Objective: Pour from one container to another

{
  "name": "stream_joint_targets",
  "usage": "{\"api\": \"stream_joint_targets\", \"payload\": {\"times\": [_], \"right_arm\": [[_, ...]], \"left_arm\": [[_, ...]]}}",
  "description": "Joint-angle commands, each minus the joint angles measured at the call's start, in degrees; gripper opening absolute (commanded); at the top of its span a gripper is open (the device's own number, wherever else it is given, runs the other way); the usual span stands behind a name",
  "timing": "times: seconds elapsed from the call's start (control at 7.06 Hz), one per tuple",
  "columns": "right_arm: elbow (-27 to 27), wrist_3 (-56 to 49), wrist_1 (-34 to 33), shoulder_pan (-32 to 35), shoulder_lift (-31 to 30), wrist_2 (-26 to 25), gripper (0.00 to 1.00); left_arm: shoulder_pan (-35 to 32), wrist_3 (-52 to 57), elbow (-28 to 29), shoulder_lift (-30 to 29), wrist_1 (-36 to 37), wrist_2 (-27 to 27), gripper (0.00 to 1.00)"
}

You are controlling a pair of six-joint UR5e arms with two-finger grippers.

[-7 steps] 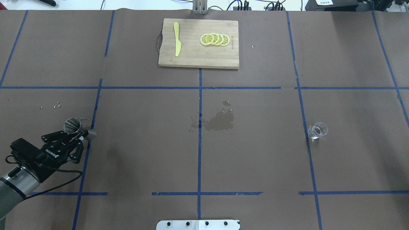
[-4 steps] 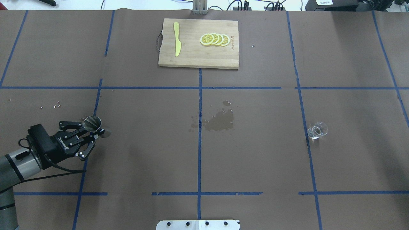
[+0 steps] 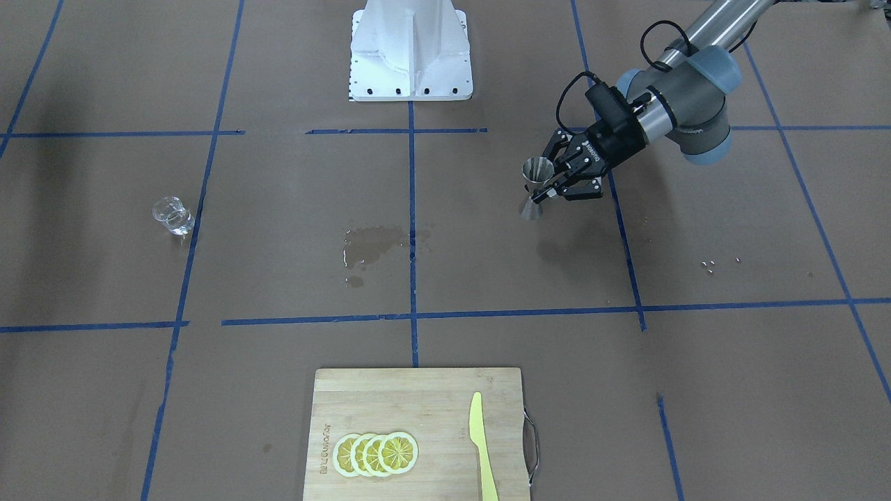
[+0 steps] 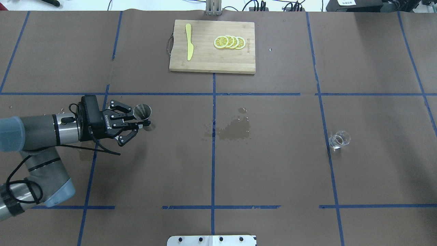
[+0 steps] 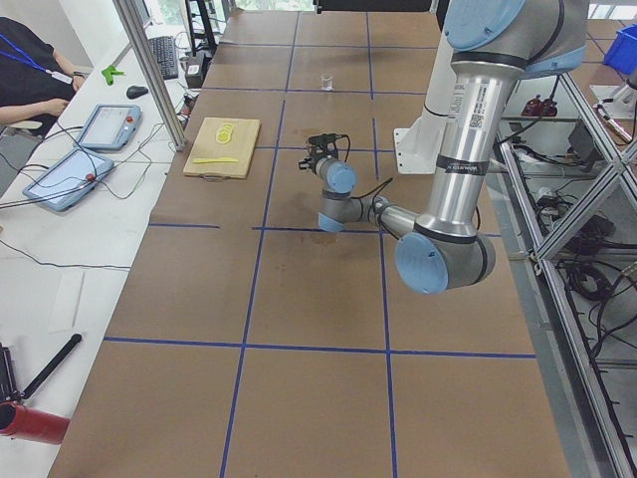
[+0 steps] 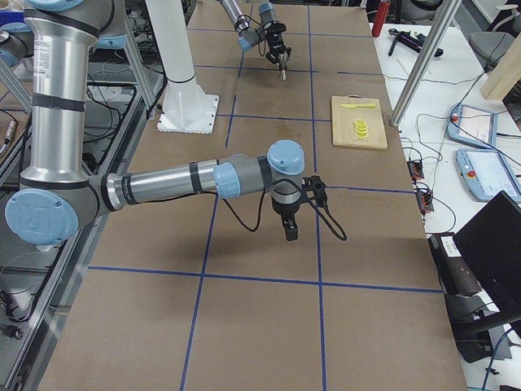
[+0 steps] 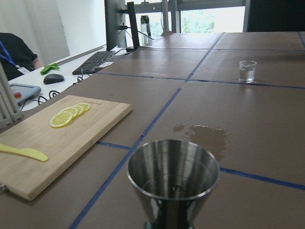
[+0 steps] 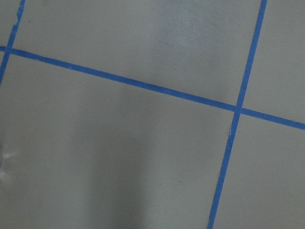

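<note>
Since the jigger (image 4: pixel 142 111) is slick, light-looking steel, the waist seems the spot to grab, and that's where the left claw (image 4: pixel 141 122) pinches it, upright, well above the worktop (image 4: pixel 273 177) on the robot's left of the wet patch (image 4: pixel 234 130). The glass cup (image 4: pixel 339 139) sits well past the patch's other side, fragile I'd guess. Only the patch lies between them; the cutting board (image 4: pixel 211 63) is beyond it. The right claw (image 6: pixel 291 229) is empty; can't tell whether it's open.

Silver arms (image 4: pixel 65 127), pale-blue joint caps (image 4: pixel 12 133), blk left gripper (image 4: pixel 138 121) w/ white lettering, blk cable (image 4: pixel 109 150), white base (image 3: pixel 411 49)
</note>
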Motion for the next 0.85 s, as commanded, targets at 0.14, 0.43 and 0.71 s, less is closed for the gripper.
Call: {"api": "stream_joint_targets", "payload": {"times": [0.14, 0.43, 0.71], "right_arm": [[1.9, 9.7, 1.1, -4.1, 2.7, 0.0, 1.00], [7.9, 28.5, 10.2, -14.1, 2.6, -5.1, 1.00], [15.5, 47.2, 10.4, -28.5, 2.1, -19.1, 1.00]], "left_arm": [[-0.8, 2.2, 5.2, -13.9, 12.7, -4.6, 0.00], [-0.4, 3.3, 7.3, -16.2, 12.9, -4.3, 0.00], [0.1, 3.3, 7.4, -17.0, 12.9, -4.1, 0.00]]}}
